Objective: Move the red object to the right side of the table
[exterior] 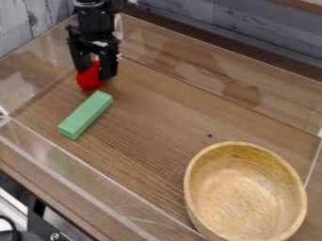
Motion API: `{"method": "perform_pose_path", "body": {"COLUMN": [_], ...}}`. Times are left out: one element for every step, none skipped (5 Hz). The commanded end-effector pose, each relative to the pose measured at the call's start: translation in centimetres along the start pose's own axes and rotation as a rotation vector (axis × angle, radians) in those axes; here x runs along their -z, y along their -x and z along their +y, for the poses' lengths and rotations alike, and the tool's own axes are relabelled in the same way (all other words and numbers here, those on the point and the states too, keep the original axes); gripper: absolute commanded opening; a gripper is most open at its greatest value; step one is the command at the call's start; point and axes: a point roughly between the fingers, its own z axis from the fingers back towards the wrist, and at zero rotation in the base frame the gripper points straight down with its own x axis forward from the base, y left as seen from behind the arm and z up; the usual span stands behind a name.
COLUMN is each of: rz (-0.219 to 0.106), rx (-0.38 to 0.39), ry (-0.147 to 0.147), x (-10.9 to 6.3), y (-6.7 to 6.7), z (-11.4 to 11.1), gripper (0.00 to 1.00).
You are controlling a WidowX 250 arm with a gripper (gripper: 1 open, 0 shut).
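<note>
pale wood forms the round bowl [246, 194] nearest the camera, on the dark tabletop [164, 122]; the green block [86, 116] lies farther off, to the left. beyond it, the red object [88, 79] sits near the far left, its long axis seemingly running near to far; which end is the leafy tip, i can't tell. the pincer [96, 67] is spread open over it, so the step looks like grasping: settle, close, then lift and carry right.
</note>
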Motion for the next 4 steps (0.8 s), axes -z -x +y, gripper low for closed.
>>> {"method": "perform_pose_path", "body": {"rz": [-0.067,-0.088,-0.105,-0.123], "rx": [-0.009,-0.016,-0.024,-0.030], "ry": [-0.022,-0.016,-0.013,-0.011], "x": [-1.4,-1.4,-1.3,-1.3], "y": [-1.1,-1.5,-1.9,-2.3], "z": [1.0,1.1,1.3,1.5], "gripper": [1.00,1.00,1.00,1.00]}}
